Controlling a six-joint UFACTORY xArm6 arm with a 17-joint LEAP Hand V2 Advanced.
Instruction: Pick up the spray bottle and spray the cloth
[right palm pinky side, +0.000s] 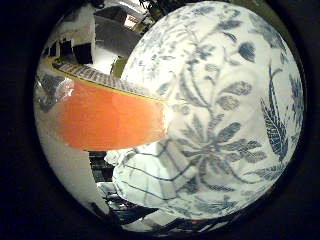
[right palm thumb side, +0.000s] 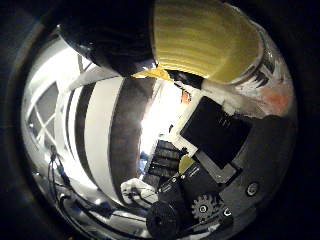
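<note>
In the little finger side palm view, the orange translucent body of the spray bottle lies close against the palm. Past it, a white cloth with a blue flower print fills much of the view, with a white checked cloth at its edge. In the thumb side palm view, a yellow rounded part of the bottle sits close to the palm with a bit of orange below it. My right hand has its black and white fingers curled round the bottle.
The thumb side palm view shows a white wall with a window and a dark upright strip in the room. The little finger side palm view shows the flower-print cloth close behind the bottle.
</note>
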